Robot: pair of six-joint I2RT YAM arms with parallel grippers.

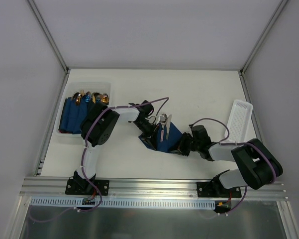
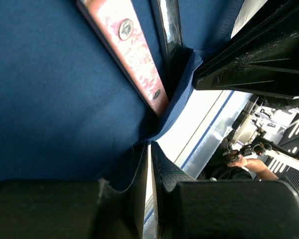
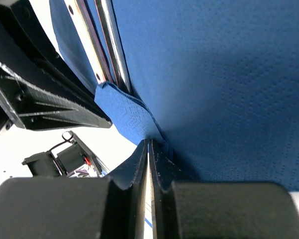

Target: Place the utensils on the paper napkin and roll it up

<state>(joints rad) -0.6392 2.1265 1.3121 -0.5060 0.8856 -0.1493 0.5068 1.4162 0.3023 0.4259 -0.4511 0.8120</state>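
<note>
The navy paper napkin [image 1: 170, 137] lies mid-table with the silver utensils [image 1: 164, 124] on it, their heads sticking out at its far edge. My left gripper [image 1: 150, 133] is at the napkin's near edge, left of the handles, and is shut on a fold of it [image 2: 150, 145]. The left wrist view shows the napkin [image 2: 54, 99] and two utensil handles [image 2: 132, 55], one of them riveted. My right gripper [image 1: 183, 145] is at the napkin's near edge, right of the handles, and is shut on it. The right wrist view shows the napkin [image 3: 214, 79] folded beside the handles [image 3: 97, 40].
A clear bin [image 1: 64, 134] at the left holds narrow blue bundles [image 1: 74, 115] with copper-gold tips. A white tray [image 1: 240, 119] lies at the right, near the table's edge. The two grippers are close together, and each shows in the other's wrist view.
</note>
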